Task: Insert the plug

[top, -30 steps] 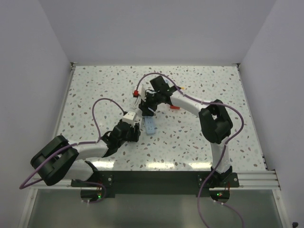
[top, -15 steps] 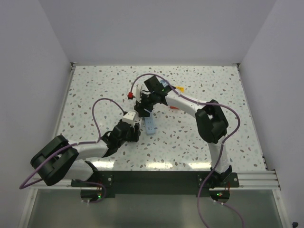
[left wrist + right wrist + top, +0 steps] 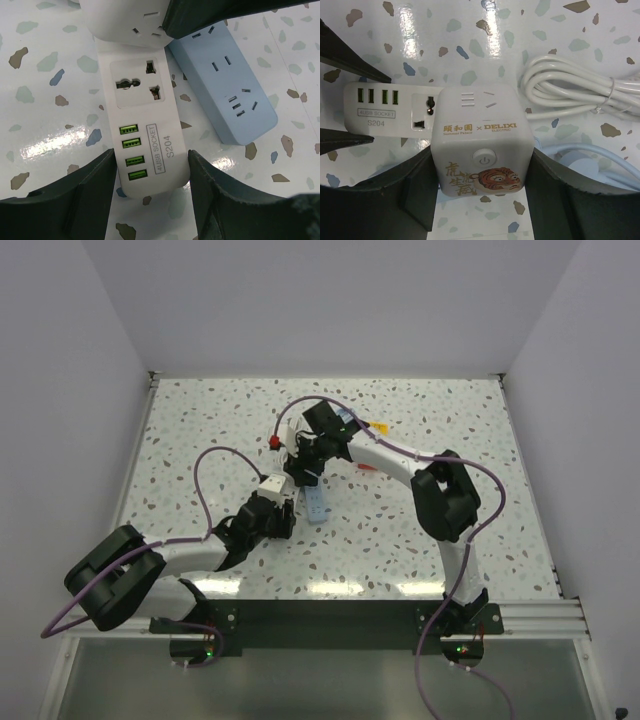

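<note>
A white socket strip (image 3: pixel 142 125) with green USB ports and one universal socket lies on the speckled table. My left gripper (image 3: pixel 150 161) is shut on its USB end, one finger on each long side. In the top view the left gripper (image 3: pixel 277 508) sits just below the strip (image 3: pixel 272 483). My right gripper (image 3: pixel 480 165) is shut on a white cube plug (image 3: pixel 477 137) with a tiger print and a power button. The cube is over the strip's (image 3: pixel 385 107) far end, beside the universal socket. In the left wrist view the cube (image 3: pixel 125 20) covers the strip's top end.
A light blue power strip (image 3: pixel 225 95) lies right beside the white one, also seen from above (image 3: pixel 316 506). A coiled white cable (image 3: pixel 570 85) lies behind the cube. A small red part (image 3: pixel 274 441) and an orange part (image 3: pixel 380 425) lie further back.
The right gripper with the cube has moved very slightly left, over the far end of the white strip, then held still. The left arm has not moved.
</note>
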You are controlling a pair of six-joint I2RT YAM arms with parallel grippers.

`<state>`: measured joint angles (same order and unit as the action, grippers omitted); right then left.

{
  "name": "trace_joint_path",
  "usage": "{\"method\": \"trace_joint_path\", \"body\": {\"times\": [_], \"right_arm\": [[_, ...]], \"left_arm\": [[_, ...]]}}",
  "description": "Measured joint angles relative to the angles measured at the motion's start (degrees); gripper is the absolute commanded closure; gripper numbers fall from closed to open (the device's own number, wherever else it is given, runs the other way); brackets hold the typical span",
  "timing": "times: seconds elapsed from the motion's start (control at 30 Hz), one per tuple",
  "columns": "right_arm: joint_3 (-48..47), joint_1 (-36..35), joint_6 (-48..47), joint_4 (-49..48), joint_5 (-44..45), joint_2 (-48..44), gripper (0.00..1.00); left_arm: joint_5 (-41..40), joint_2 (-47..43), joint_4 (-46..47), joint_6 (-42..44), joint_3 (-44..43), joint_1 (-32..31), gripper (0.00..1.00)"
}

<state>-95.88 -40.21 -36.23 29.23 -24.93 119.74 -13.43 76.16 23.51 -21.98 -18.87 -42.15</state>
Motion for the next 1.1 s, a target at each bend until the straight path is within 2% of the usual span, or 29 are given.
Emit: {"method": "trace_joint_path", "body": {"times": [0.47, 0.57, 0.6, 0.67, 0.7, 0.8, 0.83, 0.97, 1.1], "right_arm": [[-1.2, 0.0, 0.0, 2.4, 2.2, -0.1, 1.00], [-1.9, 0.2, 0.2, 3.9, 3.4, -0.1, 1.00], [-2.0, 0.3, 0.2, 4.1, 3.5, -0.1, 1.00], [-2.1, 0.6, 0.4, 4.2, 3.7, -0.2, 1.00], [-2.3, 0.8, 0.5, 4.5, 3.9, -0.2, 1.00], [-3.2, 1.5, 0.7, 6.3, 4.4, -0.2, 1.00], [-3.8, 1.7, 0.8, 7.1, 4.4, -0.2, 1.00], [-7.5, 2.1, 0.9, 10.0, 4.5, -0.1, 1.00], [-11.8, 1.9, 0.9, 12.9, 4.5, -0.1, 1.00]], "left_arm": [[0.0, 0.0, 0.0, 0.0, 0.0, 0.0, 1.00], [0.0, 0.6, -0.1, 0.0, -0.6, 0.0, 0.89], [0.1, 0.9, -0.1, 0.0, -0.8, 0.0, 0.73], [0.1, 1.1, -0.2, 0.0, -1.0, 0.0, 0.58], [0.1, 1.0, -0.3, 0.0, -1.0, 0.0, 0.33], [0.1, 0.4, -1.0, 0.4, -0.9, -0.2, 0.03], [0.0, -0.2, -1.4, 0.4, -0.8, -0.3, 0.00], [-0.2, -5.4, -2.5, 0.2, 0.5, -0.4, 0.00], [-1.4, -14.8, -4.0, -0.2, 2.1, -0.4, 0.00]]}}
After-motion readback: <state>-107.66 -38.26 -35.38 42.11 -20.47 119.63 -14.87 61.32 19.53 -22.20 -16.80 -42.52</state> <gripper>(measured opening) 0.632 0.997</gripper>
